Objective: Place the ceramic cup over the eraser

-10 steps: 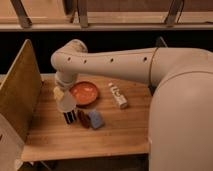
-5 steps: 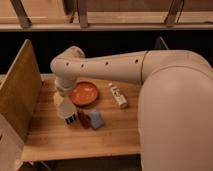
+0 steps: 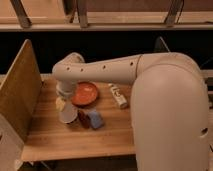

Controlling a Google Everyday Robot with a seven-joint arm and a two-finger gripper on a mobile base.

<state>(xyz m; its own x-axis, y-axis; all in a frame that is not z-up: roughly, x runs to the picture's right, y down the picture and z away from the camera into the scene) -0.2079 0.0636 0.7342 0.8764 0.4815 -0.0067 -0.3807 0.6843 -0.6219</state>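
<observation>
The small off-white ceramic cup (image 3: 68, 114) is held mouth-down above the wooden table (image 3: 55, 137), just left of a small dark-red object (image 3: 82, 119). My gripper (image 3: 62, 102) hangs from the wrist straight above the cup and is shut on its upper part. The black striped eraser is hidden; it does not show beside the cup, which is held above where the eraser lies.
A light-blue block (image 3: 95, 119) lies right of the dark-red object. A wide orange bowl (image 3: 84, 93) sits behind the cup. A long white tube (image 3: 118, 95) lies further right. A tall board (image 3: 20, 92) walls the table's left side. My large arm covers the right.
The gripper has moved down and a little toward the front with the cup. The eraser, visible below the cup before, is now covered.
</observation>
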